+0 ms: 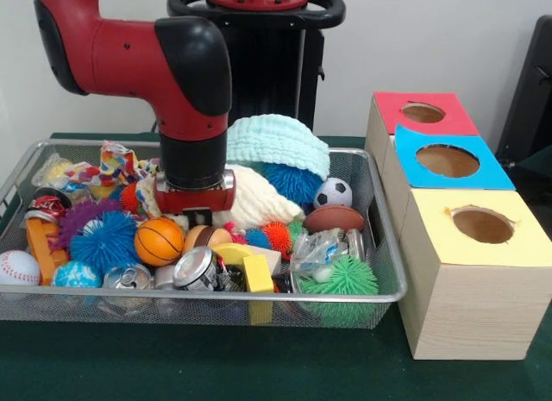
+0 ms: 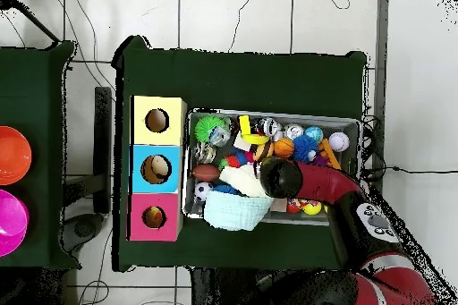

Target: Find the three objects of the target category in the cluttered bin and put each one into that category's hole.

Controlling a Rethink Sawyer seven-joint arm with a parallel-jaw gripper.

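A wire mesh bin [image 1: 379, 294] holds mixed clutter. In it lie a small basketball [image 1: 159, 241], a baseball [image 1: 17, 267], a soccer ball [image 1: 332, 194], a brown football [image 1: 335, 218], spiky balls in blue [image 1: 103, 241] and green [image 1: 345, 276], two cans [image 1: 197, 267], a yellow block [image 1: 257, 276] and a cream cloth [image 1: 254, 198]. My gripper [image 1: 197, 216] is lowered into the middle of the bin, just behind the basketball and beside the cream cloth. Its tip is buried in the clutter. From overhead the arm [image 2: 280, 176] covers it.
Three wooden boxes stand beside the bin, with holes in a red top [image 1: 423, 113], a blue top [image 1: 447, 161] and a yellow top [image 1: 483, 224]. A teal knitted cloth [image 1: 276, 142] is piled at the bin's back. Orange [image 2: 9, 154] and magenta [image 2: 7, 221] bowls sit on a separate table.
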